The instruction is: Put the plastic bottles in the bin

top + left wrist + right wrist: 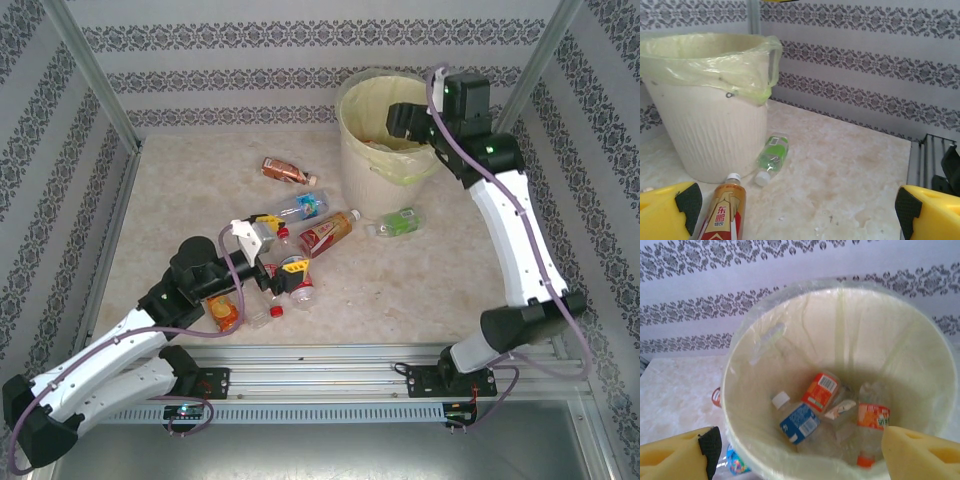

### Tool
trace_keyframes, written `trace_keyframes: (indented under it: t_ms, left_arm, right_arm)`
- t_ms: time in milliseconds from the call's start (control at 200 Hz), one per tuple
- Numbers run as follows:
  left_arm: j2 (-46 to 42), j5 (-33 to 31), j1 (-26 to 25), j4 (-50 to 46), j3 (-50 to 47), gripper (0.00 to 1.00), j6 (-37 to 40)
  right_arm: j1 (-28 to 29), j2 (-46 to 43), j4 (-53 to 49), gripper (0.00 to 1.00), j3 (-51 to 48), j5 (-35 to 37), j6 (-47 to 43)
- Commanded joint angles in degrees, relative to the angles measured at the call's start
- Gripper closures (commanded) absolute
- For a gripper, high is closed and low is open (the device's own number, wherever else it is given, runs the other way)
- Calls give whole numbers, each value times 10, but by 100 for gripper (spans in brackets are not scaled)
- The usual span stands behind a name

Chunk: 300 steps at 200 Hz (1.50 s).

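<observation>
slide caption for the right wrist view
Open right end effector above the lined bin, several plastic bottles lying at its bottom

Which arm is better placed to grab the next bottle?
Left, probably. The left tool is open well above the table, with the red-and-gold labelled clear plastic bottle lying just ahead. The right tool, open and empty, is over the large cream-white round bin.

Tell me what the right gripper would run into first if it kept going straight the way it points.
The right gripper points down into the open bin. Straight on, it would likely first meet the bin's far inner wall, though depth is unclear.
</observation>
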Motion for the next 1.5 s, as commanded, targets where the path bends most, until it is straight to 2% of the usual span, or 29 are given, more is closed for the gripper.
trace_keyframes:
  t_ms: [0, 235, 430, 580, 789, 1124, 1494]
  left_arm:
    - [10, 42, 5, -62, 38, 0, 33]
    - [53, 40, 5, -97, 65, 0, 33]
    - [90, 35, 4, -132, 92, 0, 28]
    - [98, 32, 3, -144, 96, 0, 31]
    - [107, 30, 0, -152, 100, 0, 33]
    - [119, 29, -4, -158, 103, 0, 36]
    - [121, 20, -5, -157, 99, 0, 42]
  right_arm:
    - [8, -70, 22, 16, -73, 16, 55]
    - [-4, -222, 64, 15, -282, -33, 170]
    - [-22, -282, 119, 15, -419, -82, 245]
    - [-40, -292, 155, 14, -499, -95, 294]
    - [-100, -269, 270, 13, -605, -185, 360]
    - [-127, -203, 396, 10, -676, -189, 423]
    - [-140, -55, 535, 11, -680, -224, 462]
